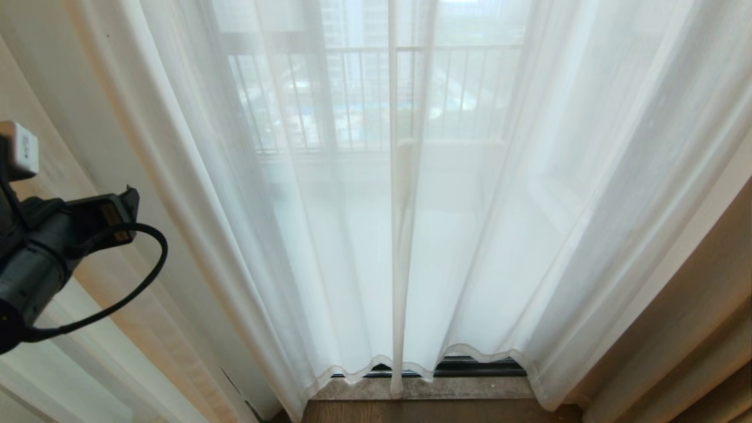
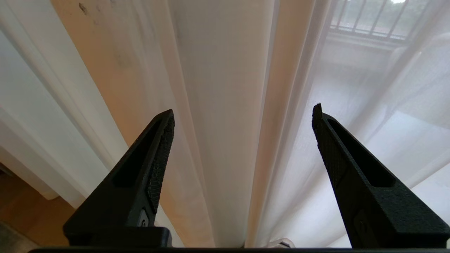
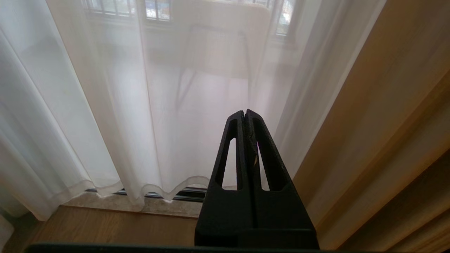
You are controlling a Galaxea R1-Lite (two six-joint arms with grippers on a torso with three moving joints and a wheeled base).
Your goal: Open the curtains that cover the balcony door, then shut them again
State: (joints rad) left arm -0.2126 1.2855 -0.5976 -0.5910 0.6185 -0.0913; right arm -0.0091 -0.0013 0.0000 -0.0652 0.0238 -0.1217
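The sheer white curtains (image 1: 364, 235) hang drawn together across the balcony door. Of the door only the dark bottom track (image 1: 470, 367) shows under the wavy hems. My left arm (image 1: 53, 247) reaches in from the left edge of the head view. My left gripper (image 2: 243, 114) is open wide, facing the curtains' (image 2: 225, 105) long folds, which run between its fingers (image 2: 160, 154) unpinched. My right gripper (image 3: 244, 112) is shut on nothing, low and short of the curtains (image 3: 123, 105), near their right side.
Thick beige drapes (image 1: 693, 305) hang at the right, with another beige panel (image 1: 147, 329) at the left. A stone sill (image 1: 458, 388) and wood floor (image 1: 435, 411) lie below the hems. A balcony railing (image 1: 364, 100) and a chair (image 3: 214, 52) show through the fabric.
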